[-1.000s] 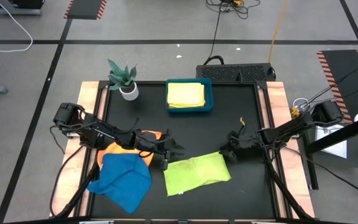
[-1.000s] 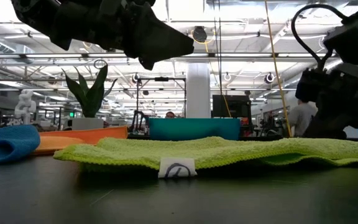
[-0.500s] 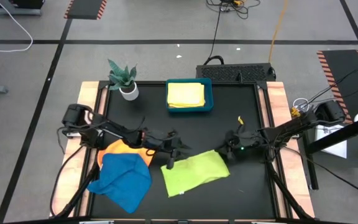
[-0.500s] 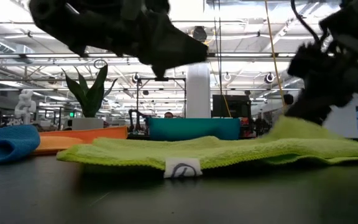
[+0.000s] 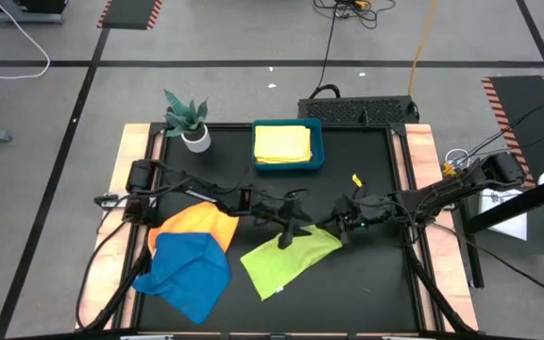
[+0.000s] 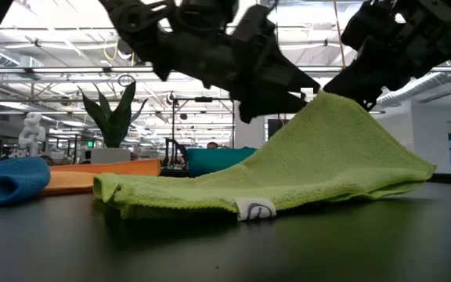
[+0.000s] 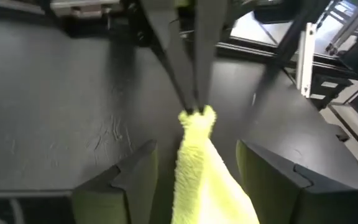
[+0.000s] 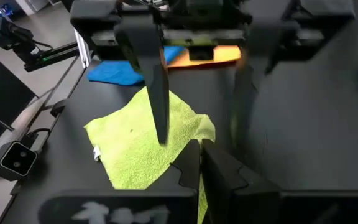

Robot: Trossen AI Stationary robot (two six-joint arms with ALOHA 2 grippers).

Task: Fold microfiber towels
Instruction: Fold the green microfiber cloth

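Observation:
A lime green towel [image 5: 286, 257] lies at the table's near middle, its far right corner raised into a peak [image 6: 327, 102]. My right gripper [image 5: 344, 223] is shut on that corner. My left gripper [image 5: 296, 223] reaches in from the left and is open; its fingers [image 7: 135, 174] stand on either side of the raised cloth without touching it. An orange towel [image 5: 199, 219] and a blue towel [image 5: 187, 272] lie at the near left, the blue one on the orange one. A yellow towel [image 5: 282, 143] lies in the teal tray [image 5: 320, 151]. My right gripper pinches the lime towel's far right corner [image 8: 197, 132] between its two shut fingers. The fingers come from the table's right, slanting a little down. The corner is lifted clear and the cloth slopes down taut from it; the near left part [image 6: 171, 196] stays on the table.
A potted plant [image 5: 187, 121] stands at the far left, beside the tray at the far middle. A small yellow scrap [image 5: 356, 179] is on my right gripper. The wooden side rails [image 5: 421, 151] bound the black table top.
My right gripper has shut on the lime towel's far right corner and risen, drawing that side up into a peak while the near left part stayed on the table. My left gripper has moved toward the table's right, up to the raised corner, and opened.

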